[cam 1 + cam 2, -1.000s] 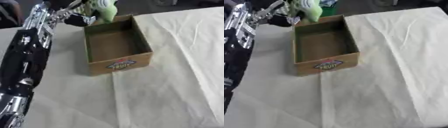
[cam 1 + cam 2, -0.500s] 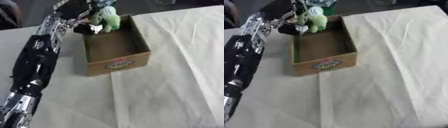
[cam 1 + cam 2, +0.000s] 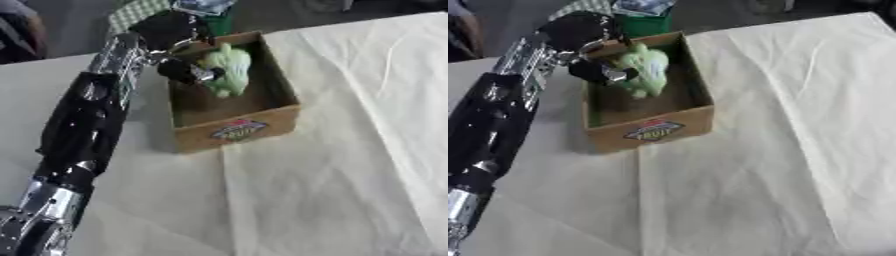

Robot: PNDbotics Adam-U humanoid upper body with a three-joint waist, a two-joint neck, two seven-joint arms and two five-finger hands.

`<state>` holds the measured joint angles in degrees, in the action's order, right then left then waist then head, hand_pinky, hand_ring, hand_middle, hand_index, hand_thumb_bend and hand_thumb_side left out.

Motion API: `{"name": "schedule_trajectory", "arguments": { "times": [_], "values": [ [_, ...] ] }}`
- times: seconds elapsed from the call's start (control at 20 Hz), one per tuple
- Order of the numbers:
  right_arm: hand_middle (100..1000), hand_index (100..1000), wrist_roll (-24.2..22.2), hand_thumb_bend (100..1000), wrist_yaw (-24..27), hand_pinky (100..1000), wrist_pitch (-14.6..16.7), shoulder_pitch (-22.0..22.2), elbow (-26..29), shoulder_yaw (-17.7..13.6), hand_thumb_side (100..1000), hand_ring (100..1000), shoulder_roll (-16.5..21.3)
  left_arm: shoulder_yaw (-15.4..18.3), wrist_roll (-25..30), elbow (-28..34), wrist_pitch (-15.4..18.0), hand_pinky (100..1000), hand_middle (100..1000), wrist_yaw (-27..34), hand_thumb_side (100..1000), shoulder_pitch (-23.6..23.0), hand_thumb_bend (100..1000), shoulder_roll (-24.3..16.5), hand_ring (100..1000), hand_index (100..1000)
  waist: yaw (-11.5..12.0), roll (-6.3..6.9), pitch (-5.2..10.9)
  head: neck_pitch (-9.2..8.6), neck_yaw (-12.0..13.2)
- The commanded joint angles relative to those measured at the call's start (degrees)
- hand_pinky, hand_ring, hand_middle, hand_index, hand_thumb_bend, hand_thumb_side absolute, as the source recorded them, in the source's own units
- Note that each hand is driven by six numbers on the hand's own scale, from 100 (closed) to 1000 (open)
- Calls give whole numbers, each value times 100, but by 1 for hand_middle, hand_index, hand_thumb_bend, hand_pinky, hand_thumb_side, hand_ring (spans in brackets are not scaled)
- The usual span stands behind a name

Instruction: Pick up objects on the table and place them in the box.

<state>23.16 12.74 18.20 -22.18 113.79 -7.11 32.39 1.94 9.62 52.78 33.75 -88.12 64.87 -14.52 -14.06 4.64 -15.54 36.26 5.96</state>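
Both head eyes look down, sharing the box (image 3: 234, 131) and table (image 3: 350, 190).

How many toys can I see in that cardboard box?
1: a pale green toy at the far end of the box, at the left hand. The near wall may hide others.

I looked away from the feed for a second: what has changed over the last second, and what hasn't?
The left hand has carried the green toy from beyond the far rim of the box down into it; the toy now sits low between the walls, with the fingers still curled round it, not let go. The box has stayed where it was on the cloth. The right hand is out of view.
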Motion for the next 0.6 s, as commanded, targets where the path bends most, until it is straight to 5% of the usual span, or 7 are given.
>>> {"name": "schedule_trajectory", "arguments": {
  "times": [0.05, 0.1, 0.2, 0.25, 0.5, 0.6],
  "values": [
    [743, 879, 17, 100, 18, 835, 0, -41, 80, -75, 506, 715, 86, -7, 593, -36, 93, 621, 735, -314, 882, 67, 596, -39, 792, 823, 1, -40, 125, 55, 1],
    [743, 879, 18, 100, 14, 835, -2, -32, 80, -76, 506, 716, 83, 9, 768, -41, 125, 623, 737, -360, 878, 64, 612, -29, 795, 826, 3, -42, 125, 62, 0],
    [743, 879, 20, 100, 2, 836, -8, -13, 80, -77, 507, 716, 77, 47, 982, 11, 176, 649, 775, -345, 851, 51, 961, -12, 833, 895, 14, -47, 127, 76, 7],
    [743, 880, 23, 100, -6, 836, -10, 4, 80, -82, 508, 716, 78, 64, 1023, 60, 184, 649, 776, -295, 865, 43, 1000, -10, 833, 903, 24, -51, 127, 80, 1],
    [743, 880, 51, 100, -36, 835, -4, 45, 80, -97, 508, 716, 82, 174, 580, 450, -81, 636, 755, 52, 1000, 3, 1000, -7, 816, 893, 48, -72, 137, 75, -14],
    [743, 879, 67, 100, -43, 835, -1, 64, 80, -108, 509, 716, 85, 301, -95, 752, -369, 637, 725, 435, 1000, -50, 778, 8, 787, 879, 81, -83, 144, 76, -37]
  ]
}}
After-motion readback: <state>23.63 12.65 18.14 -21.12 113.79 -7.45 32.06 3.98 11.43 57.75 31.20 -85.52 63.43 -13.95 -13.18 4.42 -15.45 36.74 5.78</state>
